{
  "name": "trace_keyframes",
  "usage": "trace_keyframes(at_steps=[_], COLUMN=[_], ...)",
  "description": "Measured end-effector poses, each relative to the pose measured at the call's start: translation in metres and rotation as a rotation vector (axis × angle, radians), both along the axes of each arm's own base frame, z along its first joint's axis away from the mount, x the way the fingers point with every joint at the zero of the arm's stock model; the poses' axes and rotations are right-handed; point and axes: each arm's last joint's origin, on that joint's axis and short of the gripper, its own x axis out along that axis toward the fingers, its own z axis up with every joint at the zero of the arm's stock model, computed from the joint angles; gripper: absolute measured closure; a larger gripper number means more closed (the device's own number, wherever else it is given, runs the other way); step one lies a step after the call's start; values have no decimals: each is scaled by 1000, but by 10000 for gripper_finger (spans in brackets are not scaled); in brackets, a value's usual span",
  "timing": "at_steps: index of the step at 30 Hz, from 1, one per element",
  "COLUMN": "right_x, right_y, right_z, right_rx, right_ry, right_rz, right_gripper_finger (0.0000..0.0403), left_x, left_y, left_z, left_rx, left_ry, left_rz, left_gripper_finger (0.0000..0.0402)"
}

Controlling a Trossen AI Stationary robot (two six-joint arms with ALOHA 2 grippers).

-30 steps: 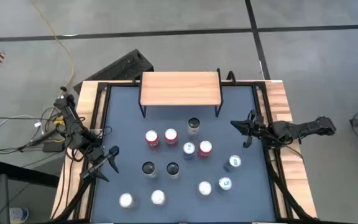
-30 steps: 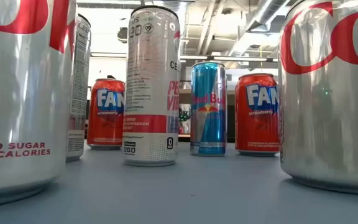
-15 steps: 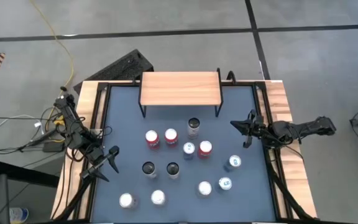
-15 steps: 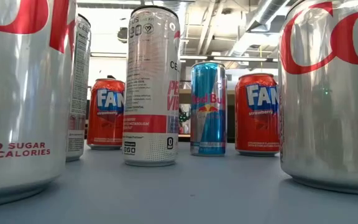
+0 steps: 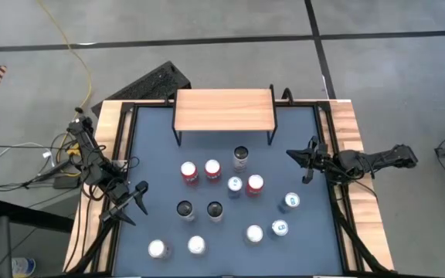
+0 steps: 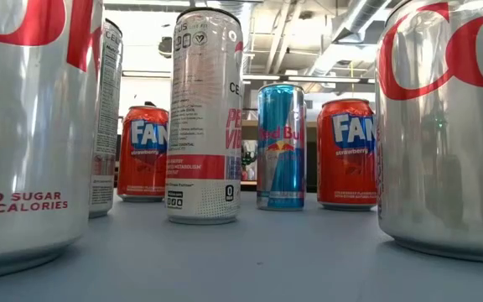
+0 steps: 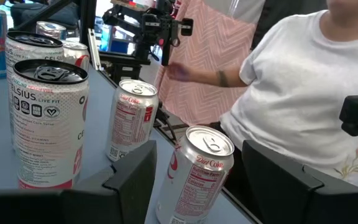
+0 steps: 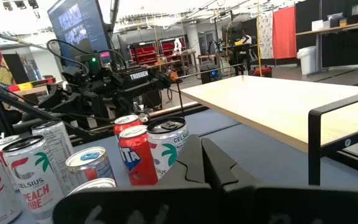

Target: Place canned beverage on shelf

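Note:
The shelf [image 5: 224,109], a light wooden top on thin black legs, stands at the table's far edge with nothing on it; it also shows in the right wrist view [image 8: 291,102]. Several cans stand upright on their bases across the dark table, among them two red Fanta cans [image 5: 189,171] [image 5: 255,184], a blue Red Bull can [image 6: 280,144] and a white Celsius can [image 5: 241,157]. My left gripper [image 5: 134,205] hovers open near the table's left edge, with two Diet Coke cans [image 7: 131,118] [image 7: 197,174] beyond its fingers. My right gripper [image 5: 306,161] stays shut near the right edge, holding nothing.
A raised black frame and wooden border [image 5: 108,131] run around the table. A person in a white shirt [image 7: 303,93] stands beyond the table's near side. Bare table surface [image 5: 222,154] lies between the shelf and the cans.

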Motion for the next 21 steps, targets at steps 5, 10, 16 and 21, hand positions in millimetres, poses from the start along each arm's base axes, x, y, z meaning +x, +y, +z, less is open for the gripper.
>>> trace_keyframes(at_steps=[5, 10, 16, 21], right_x=[0, 0, -1, -3], right_y=[0, 0, -1, -1], right_z=[0, 0, 9, 17], right_rx=[0, 0, 52, 167], right_ry=[0, -3, -108, -225], right_rz=[0, 0, -6, 9], right_gripper_finger=[403, 403, 403, 403], left_x=[0, 1, 2, 0], left_y=[0, 2, 10, 14], left_z=[0, 3, 24, 33], left_rx=[0, 124, 72, 33], left_ry=[0, -140, -324, -387], left_rz=[0, 91, 313, 396], left_gripper_finger=[175, 175, 175, 175])
